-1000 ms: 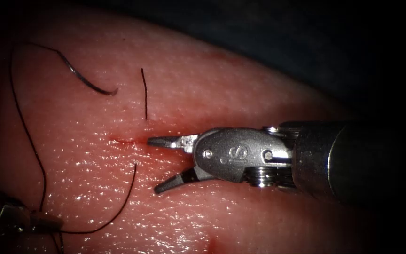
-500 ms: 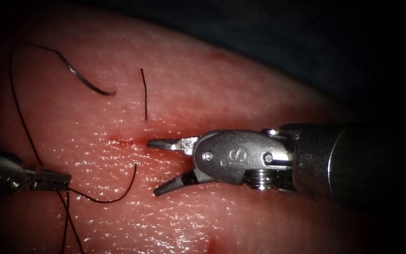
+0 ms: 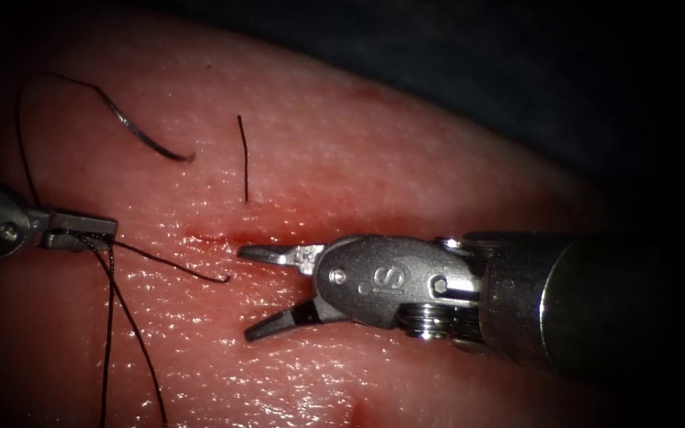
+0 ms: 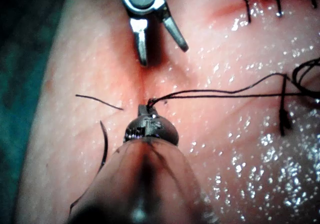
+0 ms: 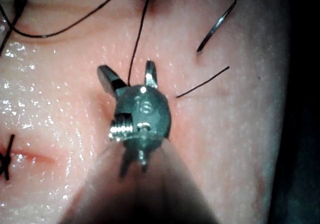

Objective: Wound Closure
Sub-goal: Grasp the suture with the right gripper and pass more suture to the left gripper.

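Observation:
My left tool (image 3: 81, 227) sits left of the cut (image 3: 208, 236), jaws shut on the dark thread (image 3: 168, 261), which runs tight to a point in the tissue just below the cut. Two strands hang down from its jaws. My right tool (image 3: 247, 293) reaches in from the right, jaws open and holding nothing; its upper tip rests at the cut's end. The curved needle (image 3: 143, 137) lies free on the tissue, up and left of the cut, in neither tool. The left wrist view shows the left tool (image 4: 148, 107) on the thread (image 4: 220, 91). The right tool (image 5: 129, 76) stands open, with the needle (image 5: 216, 26) beyond it.
A short cut end of thread (image 3: 243, 158) stands in the tissue above the cut. Finished stitches (image 4: 250, 3) cross other wounds off to the side. Red fluid (image 3: 279, 222) wets the tissue along the cut.
The left tool has risen from the lower left edge with the thread, drawing the slack loop tight. The right tool has shifted slightly left and down, jaws still open.

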